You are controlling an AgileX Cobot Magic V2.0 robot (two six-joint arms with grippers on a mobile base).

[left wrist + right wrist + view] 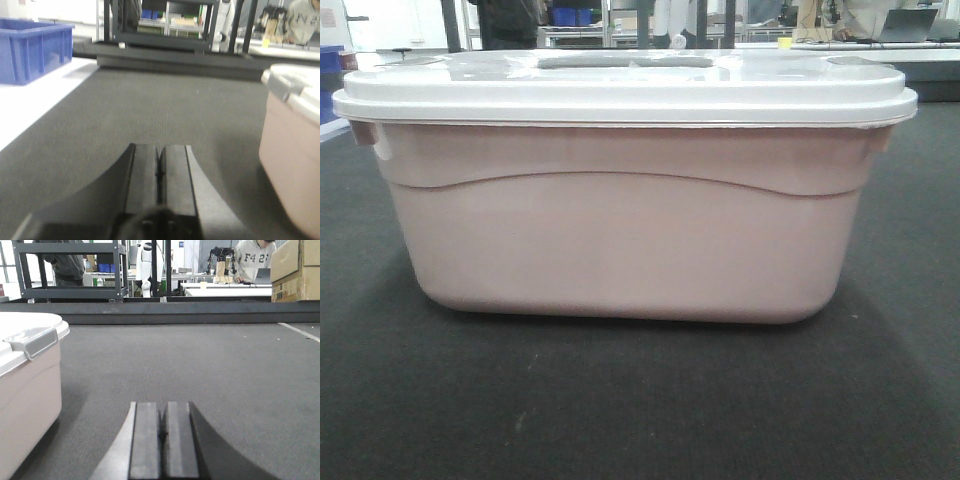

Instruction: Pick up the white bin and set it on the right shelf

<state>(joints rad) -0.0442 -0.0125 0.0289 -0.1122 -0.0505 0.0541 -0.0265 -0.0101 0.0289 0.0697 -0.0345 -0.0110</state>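
You're at the reach-in step, as I judge it: the white bin (640, 230) sits lidded on the dark carpet (640, 420), filling the middle of the front view, and neither arm touches it. Your left gripper (160, 167) is pressed together on nothing, with the bin at its frame's right edge. Your right gripper (163, 432) is likewise closed and empty, with the bin at lower left. Next you'd need both spread and brought to the bin's ends. The right shelf can't be picked out.
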